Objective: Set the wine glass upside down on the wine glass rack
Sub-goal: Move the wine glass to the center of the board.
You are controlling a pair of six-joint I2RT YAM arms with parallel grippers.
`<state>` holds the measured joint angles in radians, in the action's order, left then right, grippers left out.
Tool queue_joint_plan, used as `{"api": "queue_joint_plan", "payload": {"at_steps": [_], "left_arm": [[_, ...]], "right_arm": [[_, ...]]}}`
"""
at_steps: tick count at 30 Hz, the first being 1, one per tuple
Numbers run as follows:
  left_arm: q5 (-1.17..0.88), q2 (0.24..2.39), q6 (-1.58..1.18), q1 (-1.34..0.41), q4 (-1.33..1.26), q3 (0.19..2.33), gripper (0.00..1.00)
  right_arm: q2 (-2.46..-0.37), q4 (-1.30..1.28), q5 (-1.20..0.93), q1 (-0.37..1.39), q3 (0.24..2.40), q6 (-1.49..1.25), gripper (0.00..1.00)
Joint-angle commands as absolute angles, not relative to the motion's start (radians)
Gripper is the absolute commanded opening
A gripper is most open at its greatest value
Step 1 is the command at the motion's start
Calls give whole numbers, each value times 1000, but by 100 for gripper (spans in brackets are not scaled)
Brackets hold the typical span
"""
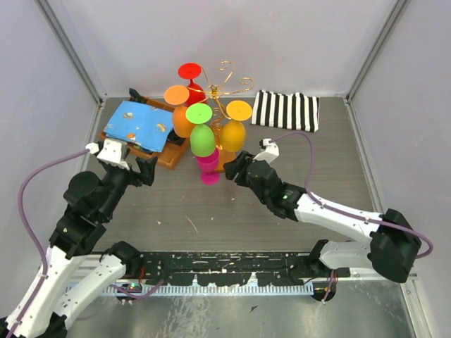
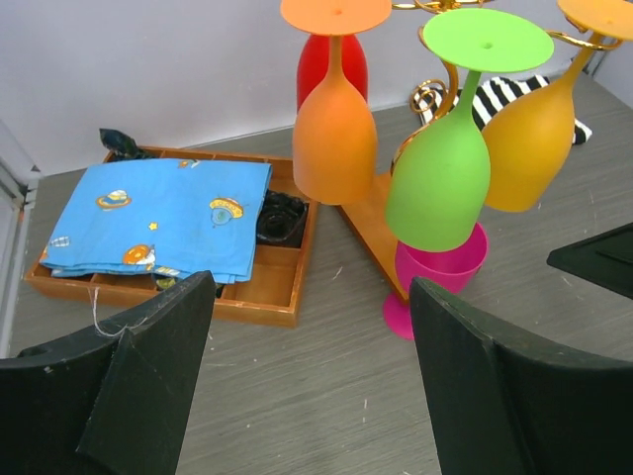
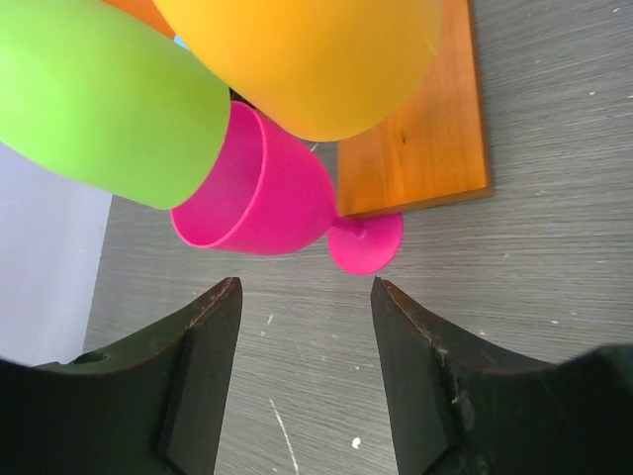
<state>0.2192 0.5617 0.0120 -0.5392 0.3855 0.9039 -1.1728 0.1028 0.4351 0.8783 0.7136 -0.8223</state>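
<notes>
The wine glass rack [image 1: 243,86] is a gold wire stand on an orange-brown wooden base [image 3: 425,148] at the back middle. Red [image 1: 190,72], orange [image 1: 181,118], green [image 1: 202,139] and yellow [image 1: 233,134] glasses hang on it upside down. A pink wine glass [image 1: 208,166] stands foot down on the table against the base's front edge, under the green glass; it also shows in the right wrist view [image 3: 262,193] and the left wrist view [image 2: 445,265]. My right gripper [image 3: 307,292] is open and empty just right of it. My left gripper [image 2: 312,297] is open and empty to its left.
A wooden tray [image 1: 170,158] with a blue patterned cloth [image 1: 137,125] lies left of the rack, near my left gripper. A black-and-white striped cloth [image 1: 285,110] lies at the back right. Grey enclosure walls stand at the back and sides.
</notes>
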Motion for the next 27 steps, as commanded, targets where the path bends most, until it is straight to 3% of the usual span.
{"api": "queue_joint_plan", "payload": {"at_steps": [1, 10, 27], "left_arm": [[270, 512, -48, -538, 315, 852, 87], [262, 475, -59, -537, 367, 786, 87], [258, 428, -72, -537, 336, 707, 84]], "right_arm": [[-1240, 126, 581, 905, 825, -981, 61], [-1375, 95, 599, 908, 929, -1077, 60], [-1526, 89, 602, 908, 1032, -1068, 51]]}}
